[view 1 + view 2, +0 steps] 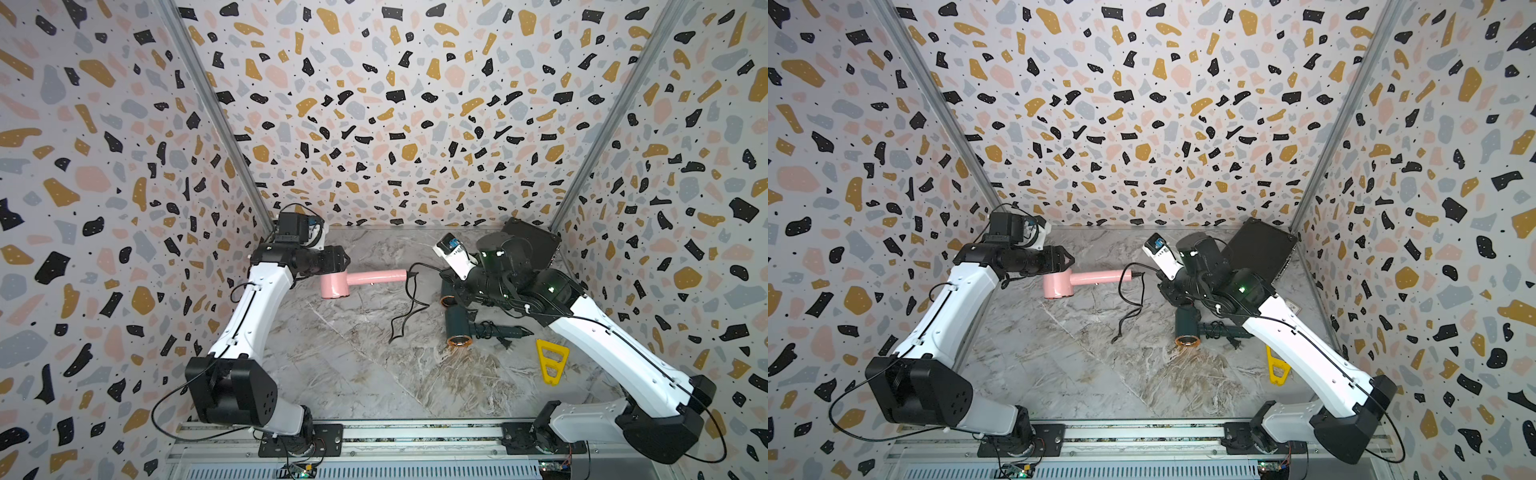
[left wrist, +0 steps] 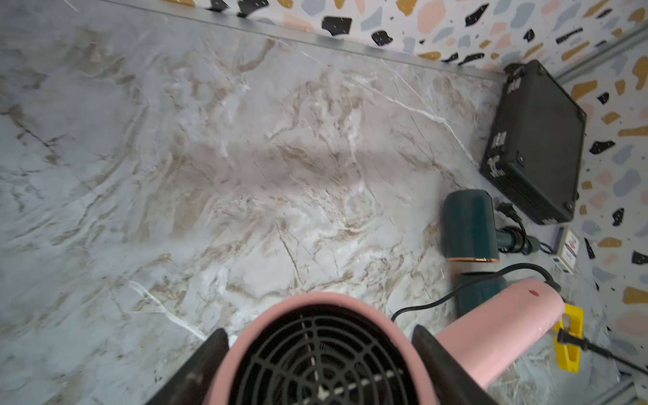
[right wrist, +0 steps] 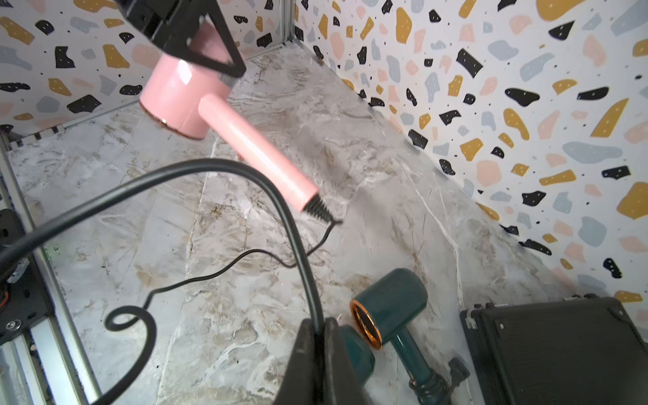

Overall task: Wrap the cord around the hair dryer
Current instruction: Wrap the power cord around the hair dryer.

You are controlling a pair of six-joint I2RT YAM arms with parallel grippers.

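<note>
Two high eyes over the near edge, one close camera on each wrist.
Both top views look down and away over the marble table [image 1: 353, 374] to the far wall [image 1: 395, 104], giving nearly the same wide picture. The left wrist camera sits right behind the pink hair dryer [image 2: 322, 350], facing right across the table to the black case [image 2: 533, 140]. The right wrist camera, close above the cord [image 3: 210, 164], faces the far left corner. Both wrist views share the pink hair dryer, the black case and a green dryer [image 3: 389, 298].
</note>
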